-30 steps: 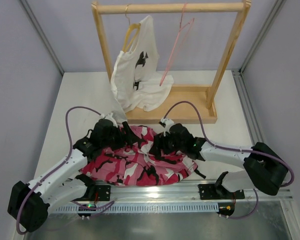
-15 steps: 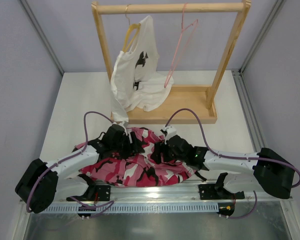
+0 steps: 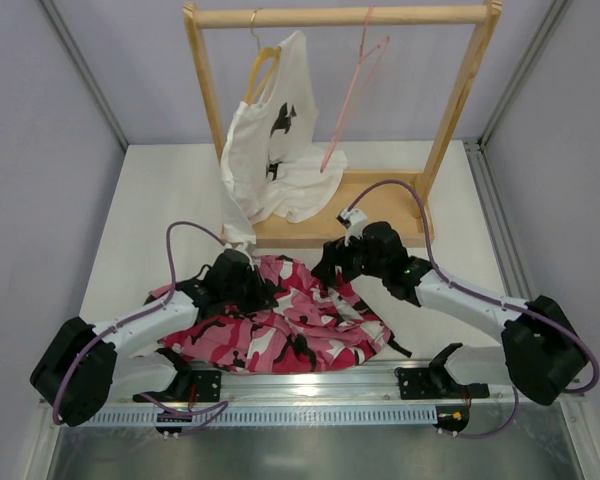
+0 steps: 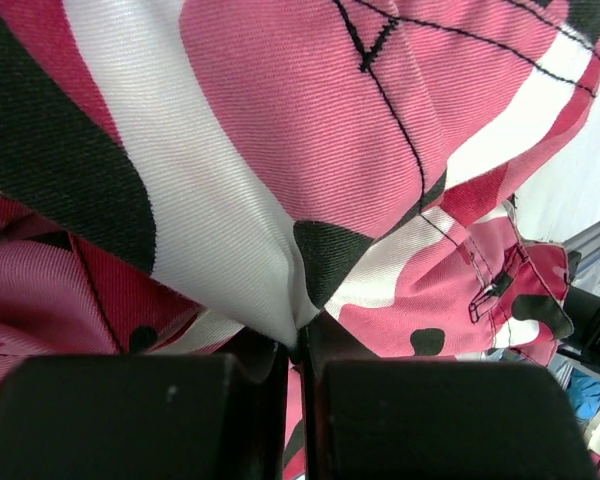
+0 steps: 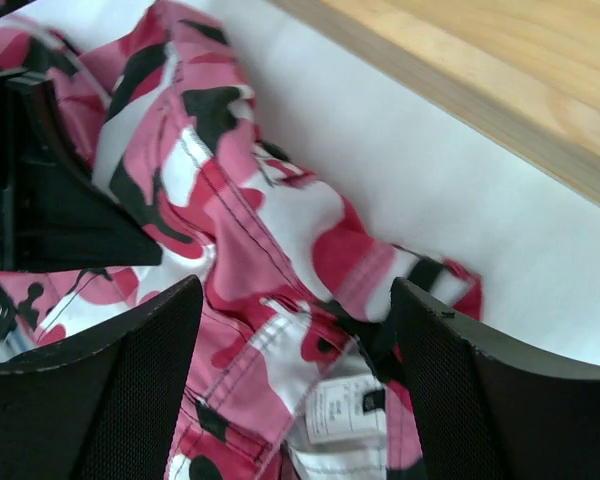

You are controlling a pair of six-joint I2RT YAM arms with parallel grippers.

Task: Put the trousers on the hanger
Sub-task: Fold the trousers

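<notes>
The trousers (image 3: pixel 280 328), in pink, white and black camouflage, lie crumpled on the table in front of both arm bases. My left gripper (image 3: pixel 256 287) is low on their far left part. In the left wrist view it (image 4: pixel 300 345) is shut on a pinched fold of the trousers (image 4: pixel 280 170). My right gripper (image 3: pixel 330 268) hovers open over their far right edge. Its fingers (image 5: pixel 110 400) stand wide apart above the waistband and a white label (image 5: pixel 345 405), gripping nothing. The pink wire hanger (image 3: pixel 352 95) hangs empty from the rack's rail.
The wooden rack (image 3: pixel 460 110) stands at the back, its base board (image 3: pixel 380 215) just beyond the right gripper. A white T-shirt (image 3: pixel 270 150) on a wooden hanger droops onto that base, left of the pink hanger. A metal rail (image 3: pixel 310 385) runs along the near edge.
My left gripper has slid onto the trousers and closed on a fold. My right gripper has lifted off the cloth and drawn back toward the rack base, staying open.
</notes>
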